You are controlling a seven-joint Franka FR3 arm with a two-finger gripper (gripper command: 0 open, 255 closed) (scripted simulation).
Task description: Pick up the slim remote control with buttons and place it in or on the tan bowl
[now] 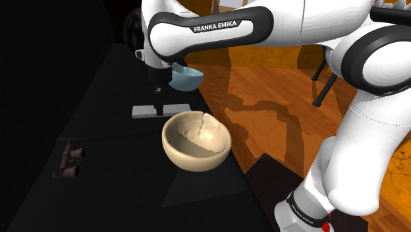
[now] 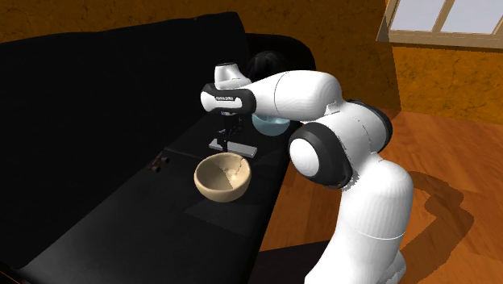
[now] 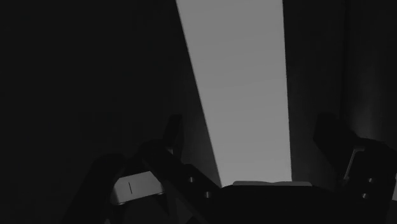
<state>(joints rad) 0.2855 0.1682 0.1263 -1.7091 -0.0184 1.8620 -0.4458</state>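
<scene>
The fingers (image 3: 331, 137) stand apart with nothing clasped, one on each side of the flat grey remote (image 3: 242, 83), with a dark gap showing between each finger and its long edges. In the shoulder view the remote (image 1: 143, 112) lies flat on the black sofa seat (image 1: 118, 198) directly under the lowered hand, just beyond the tan bowl (image 1: 196, 142), which sits upright and apart from it. A pale blue bowl (image 1: 188, 78) stands farther back, and a small dark brown object (image 1: 69, 163) lies well apart toward that view's left.
</scene>
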